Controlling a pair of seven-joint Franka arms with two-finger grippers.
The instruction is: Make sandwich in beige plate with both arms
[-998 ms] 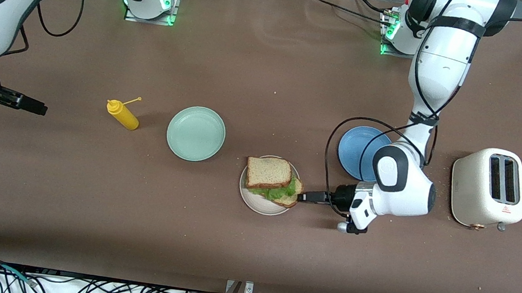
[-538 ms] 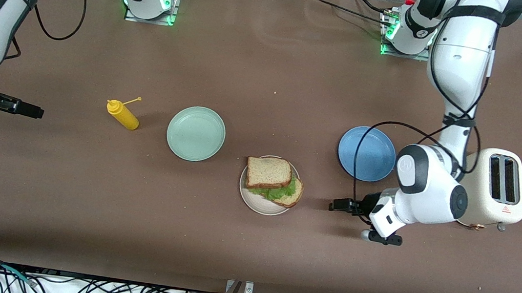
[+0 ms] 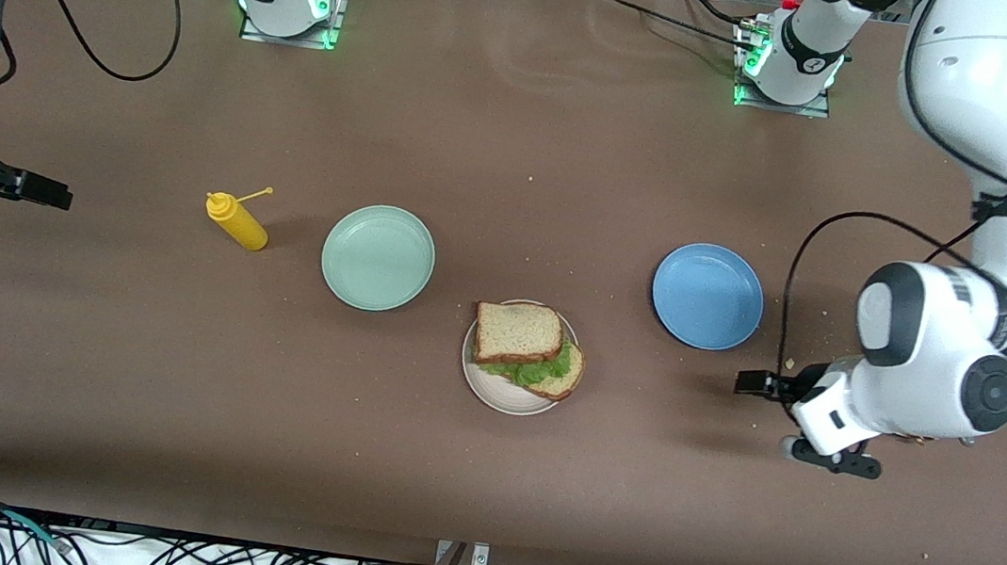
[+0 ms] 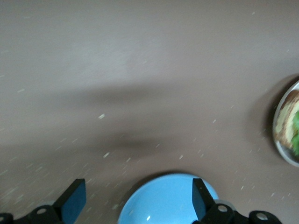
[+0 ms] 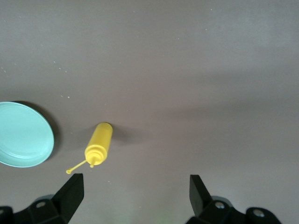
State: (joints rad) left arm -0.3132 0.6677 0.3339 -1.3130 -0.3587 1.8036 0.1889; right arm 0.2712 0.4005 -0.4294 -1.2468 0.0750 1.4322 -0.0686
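Note:
The sandwich (image 3: pixel 526 349) lies on the beige plate (image 3: pixel 502 399): two tan bread slices with green lettuce between, the upper slice shifted off the lower one. Its edge also shows in the left wrist view (image 4: pixel 289 125). My left gripper (image 3: pixel 750 384) is open and empty, above the table between the blue plate and the toaster's place, well away from the sandwich. My right gripper (image 3: pixel 49 195) is open and empty at the right arm's end of the table, beside the yellow bottle.
A mint green plate (image 3: pixel 378 257) and a yellow squeeze bottle (image 3: pixel 237 221) lie toward the right arm's end. A blue plate (image 3: pixel 707 295) lies beside the beige plate toward the left arm's end. The left arm's body hides the toaster.
My left gripper has drawn back from the sandwich toward the left arm's end of the table, and its arm now covers the toaster. The right gripper has drifted slightly outward.

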